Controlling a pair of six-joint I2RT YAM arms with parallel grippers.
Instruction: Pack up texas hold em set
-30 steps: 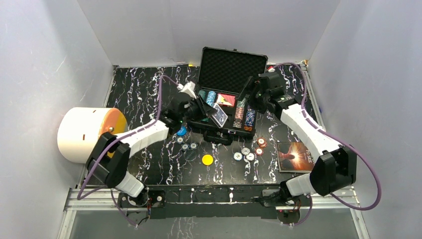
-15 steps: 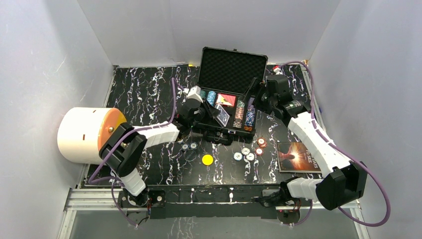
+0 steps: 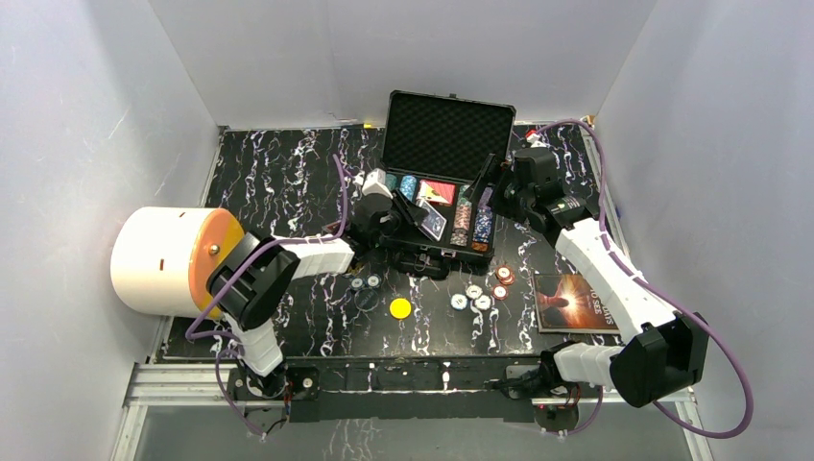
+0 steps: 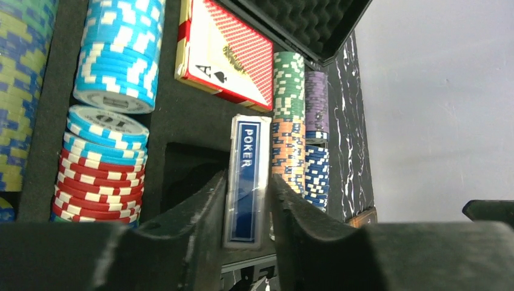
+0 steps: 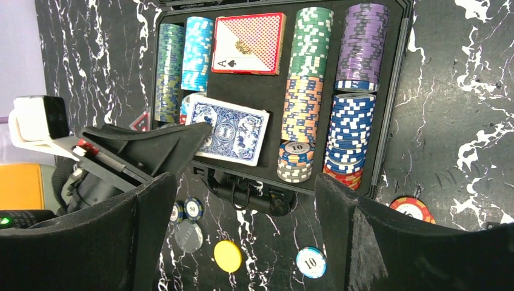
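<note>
The black case (image 3: 449,130) stands open at the back middle, with rows of chips in its foam base (image 5: 388,121). The red deck (image 3: 437,191) lies in its slot, as the left wrist view (image 4: 227,51) also shows. My left gripper (image 3: 413,219) is shut on the blue deck (image 4: 245,182) and holds it tilted over the empty slot in front of the red deck (image 5: 248,42). The blue deck (image 5: 227,132) also shows in the right wrist view. My right gripper (image 3: 485,187) is open and empty above the case's right side. The yellow disc (image 3: 400,308) lies on the table.
Loose chips (image 3: 480,293) lie in front of the case on the right, and a few more chips (image 3: 363,282) on the left. A dark book (image 3: 573,302) lies at the right. A big white cylinder (image 3: 158,259) lies at the left edge.
My left gripper has moved right and further over the case with the blue deck. My right gripper has drawn back a little toward the lid's right side.
</note>
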